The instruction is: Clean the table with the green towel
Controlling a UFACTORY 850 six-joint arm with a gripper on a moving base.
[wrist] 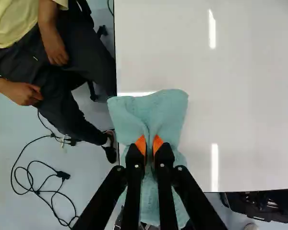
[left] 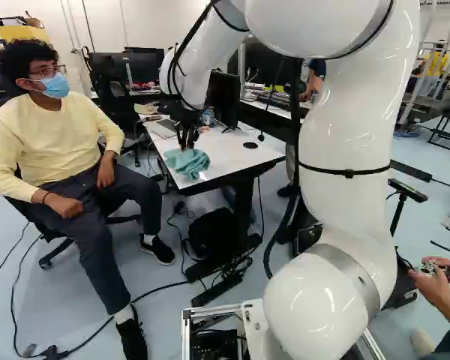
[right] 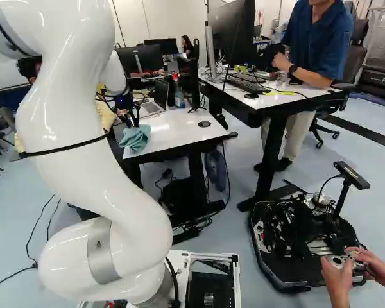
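Observation:
In the left base view my gripper [left: 186, 139] points down at the near left part of the white table [left: 236, 150], with the green towel [left: 187, 162] bunched at its tips. The wrist view shows the gripper [wrist: 149, 148] shut on a pinched fold of the green towel [wrist: 158, 112], an orange pad on either side of it. The towel spreads ahead of and under the fingers, along the table's side edge. Its part under the fingers is partly hidden by them.
A seated person [left: 67, 150] is close beside the table's left side. A laptop [right: 151, 108], a spray bottle [right: 178, 93] and monitors stand toward the back. Another desk [right: 269, 96] is at the right. A mobile base [right: 308, 237] with a stand is on the floor, near hands holding a controller.

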